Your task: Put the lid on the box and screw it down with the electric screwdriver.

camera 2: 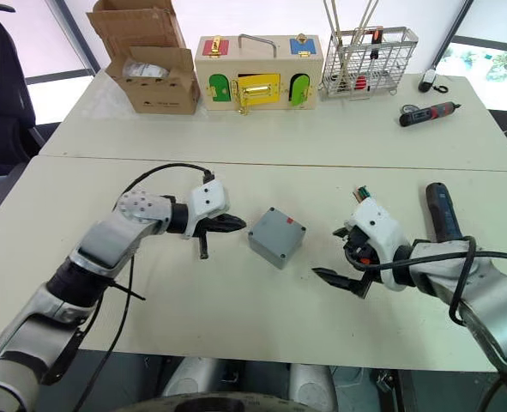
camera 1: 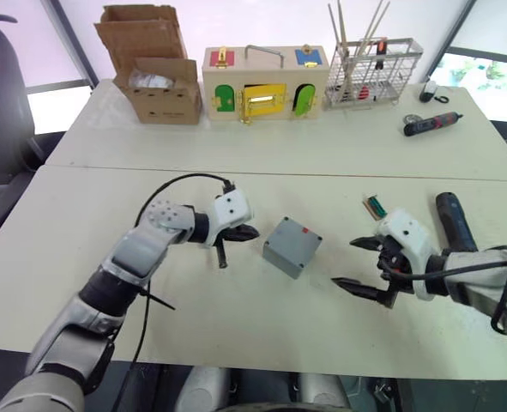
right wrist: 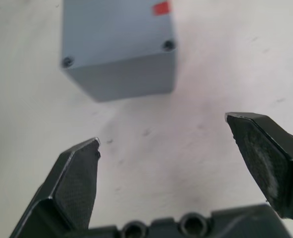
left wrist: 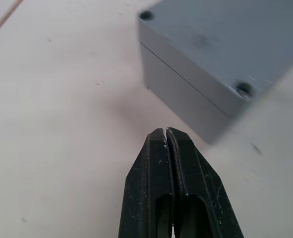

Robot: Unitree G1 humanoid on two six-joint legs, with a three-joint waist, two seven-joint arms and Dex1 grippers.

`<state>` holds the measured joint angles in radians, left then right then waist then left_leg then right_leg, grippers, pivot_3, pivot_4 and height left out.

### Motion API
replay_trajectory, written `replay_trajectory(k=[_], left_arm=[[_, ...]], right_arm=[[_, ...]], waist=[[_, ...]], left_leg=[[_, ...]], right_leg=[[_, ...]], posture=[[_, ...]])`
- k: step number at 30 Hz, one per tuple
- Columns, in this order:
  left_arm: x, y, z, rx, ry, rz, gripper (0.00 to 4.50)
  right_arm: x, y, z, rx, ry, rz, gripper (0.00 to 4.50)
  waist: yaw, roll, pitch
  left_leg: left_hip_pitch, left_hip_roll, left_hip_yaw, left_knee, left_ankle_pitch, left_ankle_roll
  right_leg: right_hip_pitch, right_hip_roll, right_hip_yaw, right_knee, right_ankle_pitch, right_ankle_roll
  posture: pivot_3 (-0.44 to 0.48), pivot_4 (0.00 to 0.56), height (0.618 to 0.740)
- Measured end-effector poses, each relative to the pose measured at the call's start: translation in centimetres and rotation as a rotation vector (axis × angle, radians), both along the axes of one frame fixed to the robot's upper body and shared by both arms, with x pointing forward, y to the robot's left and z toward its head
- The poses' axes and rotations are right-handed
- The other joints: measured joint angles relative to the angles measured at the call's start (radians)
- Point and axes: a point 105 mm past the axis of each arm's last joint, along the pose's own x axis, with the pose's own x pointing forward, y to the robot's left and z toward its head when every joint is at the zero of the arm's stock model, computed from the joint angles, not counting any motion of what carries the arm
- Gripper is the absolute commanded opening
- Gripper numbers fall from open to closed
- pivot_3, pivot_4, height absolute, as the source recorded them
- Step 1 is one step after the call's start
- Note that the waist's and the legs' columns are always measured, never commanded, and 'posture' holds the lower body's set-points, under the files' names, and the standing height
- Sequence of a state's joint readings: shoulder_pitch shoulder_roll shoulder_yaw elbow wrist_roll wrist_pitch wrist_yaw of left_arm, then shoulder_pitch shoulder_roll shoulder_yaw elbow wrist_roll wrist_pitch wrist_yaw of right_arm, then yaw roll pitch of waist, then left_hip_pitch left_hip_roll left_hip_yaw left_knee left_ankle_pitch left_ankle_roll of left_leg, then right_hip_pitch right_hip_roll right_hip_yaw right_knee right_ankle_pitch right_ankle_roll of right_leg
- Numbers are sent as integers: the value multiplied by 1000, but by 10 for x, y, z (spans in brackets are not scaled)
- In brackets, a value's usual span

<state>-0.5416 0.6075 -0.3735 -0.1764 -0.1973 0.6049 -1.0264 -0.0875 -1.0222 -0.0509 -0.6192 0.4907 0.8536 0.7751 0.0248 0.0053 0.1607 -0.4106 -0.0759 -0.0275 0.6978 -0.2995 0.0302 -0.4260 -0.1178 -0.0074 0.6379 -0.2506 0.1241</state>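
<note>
The grey box [camera 1: 280, 257] stands mid-table, turned at an angle. The lid [camera 1: 294, 239] lies on top of it; a seam runs under the lid [left wrist: 220, 34], which has screw holes at its corners and a small red mark. Just left of the box, my left gripper [camera 1: 253, 232] is shut with nothing in it, its fingertips [left wrist: 165, 133] a short gap from the box wall [left wrist: 186, 94]. To the right of the box, my right gripper [camera 1: 345, 263] hangs open and empty, facing the box [right wrist: 119, 49]. The black electric screwdriver [camera 1: 453, 221] lies on the table beyond my right gripper.
Along the far table stand a brown cardboard box [camera 1: 154, 73], a wooden box with coloured doors [camera 1: 264, 83] and a wire basket [camera 1: 373, 73]. A black-and-red screwdriver [camera 1: 431, 124] lies at the far right. A small green part [camera 1: 375, 206] rests near my right gripper.
</note>
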Motion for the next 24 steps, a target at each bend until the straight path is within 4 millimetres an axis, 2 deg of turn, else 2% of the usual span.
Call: replay_trajectory(k=[5,8,15,19,24], left_arm=[[-28,-6,-1,-16,89,-65,0],[-35,-12,-4,-29,114,-73,0],[-25,-23,-5,-61,81,-26,0],[-12,-24,-11,-62,55,26,0],[-2,-26,-7,-69,7,45,0]], right_arm=[[13,11,-6,7,-14,122,4462],[18,21,-9,36,-6,200,4462],[16,30,-14,45,29,289,4462],[11,32,-16,44,46,290,4462],[1,33,-19,57,72,270,4462]], waist=[[-1,-1,1],[-2,-2,1],[0,-2,1],[4,-2,1],[13,-2,1]], left_leg=[[0,0,0,1,0,0],[0,0,0,1,0,0],[0,0,0,1,0,0],[0,0,0,1,0,0],[0,0,0,1,0,0]], right_leg=[[1,0,0,0,0,0],[1,0,0,0,0,0],[1,0,0,0,0,0],[0,0,0,0,0,0],[0,-1,0,0,0,0]], posture=[[0,150,694],[0,150,694],[0,150,694],[0,150,694],[0,150,694]])
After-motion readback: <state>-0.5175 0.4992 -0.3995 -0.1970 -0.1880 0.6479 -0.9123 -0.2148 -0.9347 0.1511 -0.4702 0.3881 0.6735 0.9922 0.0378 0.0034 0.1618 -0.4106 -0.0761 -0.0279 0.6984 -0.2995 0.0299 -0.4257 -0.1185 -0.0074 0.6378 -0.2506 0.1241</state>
